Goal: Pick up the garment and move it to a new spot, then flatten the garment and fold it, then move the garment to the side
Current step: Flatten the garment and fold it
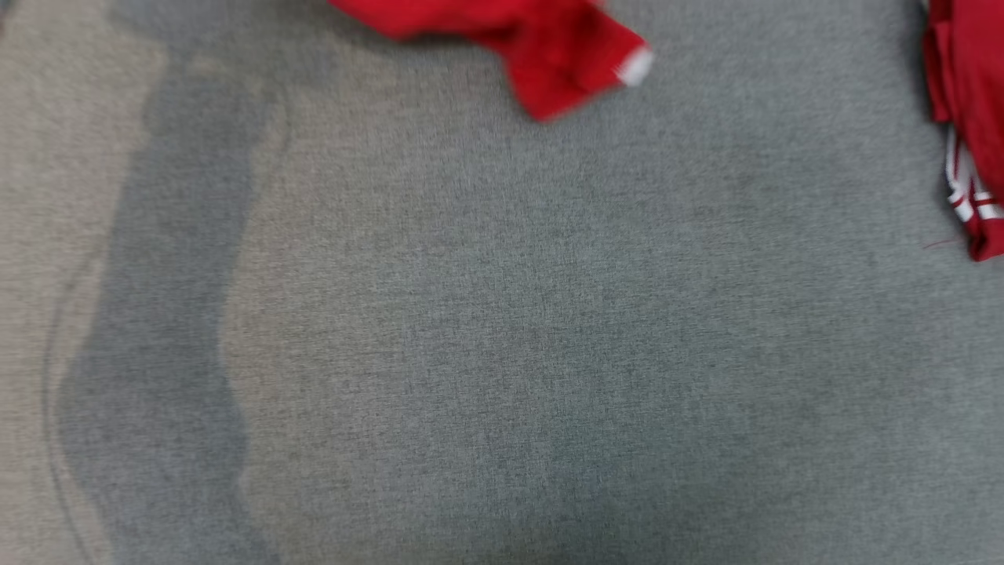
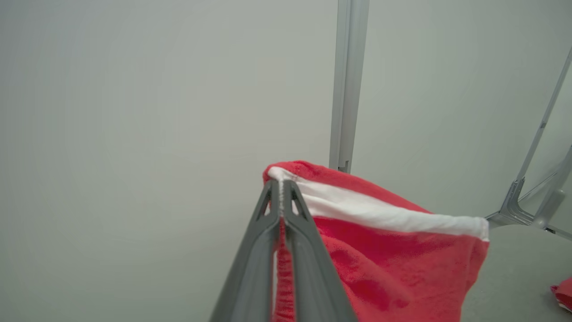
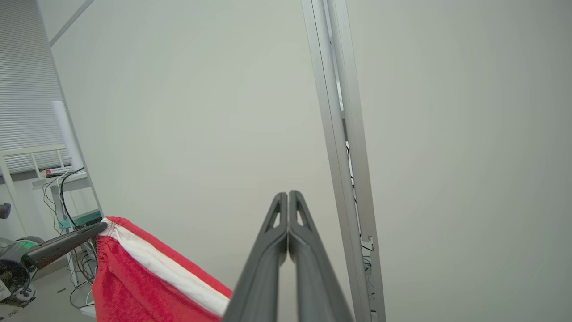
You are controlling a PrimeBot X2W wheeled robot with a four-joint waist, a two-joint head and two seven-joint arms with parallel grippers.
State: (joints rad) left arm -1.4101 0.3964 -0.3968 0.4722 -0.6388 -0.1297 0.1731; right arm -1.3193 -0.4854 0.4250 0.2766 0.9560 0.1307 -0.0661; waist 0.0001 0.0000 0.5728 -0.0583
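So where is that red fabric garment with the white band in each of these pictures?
Head view: the red fabric garment is at the top edge, near centre.
Left wrist view: lower right of centre, pinched in the left gripper's shut jaws.
Right wrist view: lower left corner.
Shared landmark: its white band.

Open room: grey surface (image 1: 502, 353) centre; red garment (image 1: 549, 55) blocks top edge (red heap (image 1: 969, 118) at right edge).

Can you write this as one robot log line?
left gripper: jaws shut on red fabric garment with white band | right gripper: jaws shut | garment: held up
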